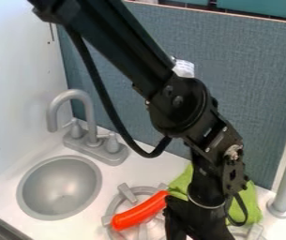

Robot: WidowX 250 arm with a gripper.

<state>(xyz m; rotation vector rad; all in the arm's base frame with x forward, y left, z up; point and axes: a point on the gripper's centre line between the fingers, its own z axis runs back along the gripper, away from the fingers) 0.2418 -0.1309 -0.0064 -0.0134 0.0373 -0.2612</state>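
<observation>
Though I can't tell whether the black gripper (192, 228) is clenched or released, the smooth orange-red sausage-shaped toy (139, 213) beside it on the grey burner (127, 192) looks light, firm, slightly slippery, and best pinched crosswise mid-length.

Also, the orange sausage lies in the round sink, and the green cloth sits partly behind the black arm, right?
Not quite: the camera view shows the orange sausage on the grey burner, not in the round sink. The green cloth does sit partly behind the black arm.
</observation>
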